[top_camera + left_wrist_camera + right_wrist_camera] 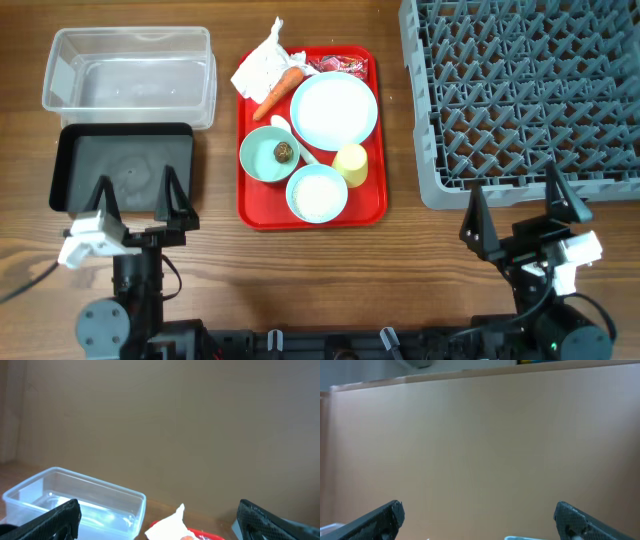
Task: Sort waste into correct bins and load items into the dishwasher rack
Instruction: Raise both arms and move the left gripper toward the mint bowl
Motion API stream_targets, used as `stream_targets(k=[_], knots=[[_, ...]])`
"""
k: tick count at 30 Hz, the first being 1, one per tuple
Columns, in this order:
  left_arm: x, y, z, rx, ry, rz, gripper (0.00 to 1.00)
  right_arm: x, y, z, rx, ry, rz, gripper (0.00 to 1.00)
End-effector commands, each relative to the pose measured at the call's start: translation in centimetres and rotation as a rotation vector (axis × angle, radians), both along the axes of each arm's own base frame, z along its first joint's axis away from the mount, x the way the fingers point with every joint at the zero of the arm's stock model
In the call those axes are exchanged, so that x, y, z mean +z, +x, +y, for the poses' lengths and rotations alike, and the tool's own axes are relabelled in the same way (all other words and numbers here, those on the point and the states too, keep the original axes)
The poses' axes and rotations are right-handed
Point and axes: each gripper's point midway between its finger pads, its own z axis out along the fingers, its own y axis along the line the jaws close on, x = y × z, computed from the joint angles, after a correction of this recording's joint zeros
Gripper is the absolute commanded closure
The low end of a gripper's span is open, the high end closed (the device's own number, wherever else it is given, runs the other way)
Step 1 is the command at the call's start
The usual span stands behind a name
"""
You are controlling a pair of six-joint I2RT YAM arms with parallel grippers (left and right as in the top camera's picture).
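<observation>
Wooden table (420, 260), four containers directly on it.
Clear tub (130, 85) back left, black tray (125, 150) just in front of it; red tray (262, 207) mid-table, just beside both; grey rack (520, 90) back right, running past the frame edge.

plate (334, 110), bowls (262, 160), cup (351, 165), carrot (279, 90), tissue (262, 68) on red tray (372, 208) | bins (62, 82) left | rack (520, 90) right

Bare wooden bench (226, 150) strips flank the flat red plastic tray (255, 207); a grey plastic lattice rack (520, 90) walls the right.
</observation>
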Motion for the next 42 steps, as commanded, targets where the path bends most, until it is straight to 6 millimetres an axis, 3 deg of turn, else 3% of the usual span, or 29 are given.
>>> stream_targets(k=[1,5,9,16,26,31,36,42], knots=[[2.3,0.5,-1.3,-0.071,0.059,0.03,0.0,1.8,0.0,2.0,0.104,-0.068,0.019,0.0],[3.1,1.8,-1.6,-0.093,0.055,0.121,0.0,3.1,1.2,3.2,0.167,-0.097,0.084,0.0],[2.8,3.9,-2.4,-0.155,0.061,0.281,0.0,4.5,3.6,5.0,0.279,-0.131,0.218,0.0],[0.9,6.9,-3.9,-0.266,0.023,0.489,0.0,3.8,7.0,7.8,0.481,-0.151,0.461,0.0],[-4.3,10.1,-7.6,-0.446,0.068,0.837,0.0,-0.2,10.9,11.0,0.757,-0.081,0.839,0.0],[-7.5,11.3,-10.6,-0.529,0.087,0.981,0.0,-2.5,11.0,13.5,0.835,-0.081,0.953,0.0],[-12.3,11.1,-12.4,-0.571,0.103,1.178,0.0,-4.8,10.6,15.0,0.835,-0.093,1.056,0.0],[-17.0,9.4,-12.2,-0.518,0.175,1.393,0.0,-9.2,9.7,14.2,0.666,-0.126,1.259,0.0]])
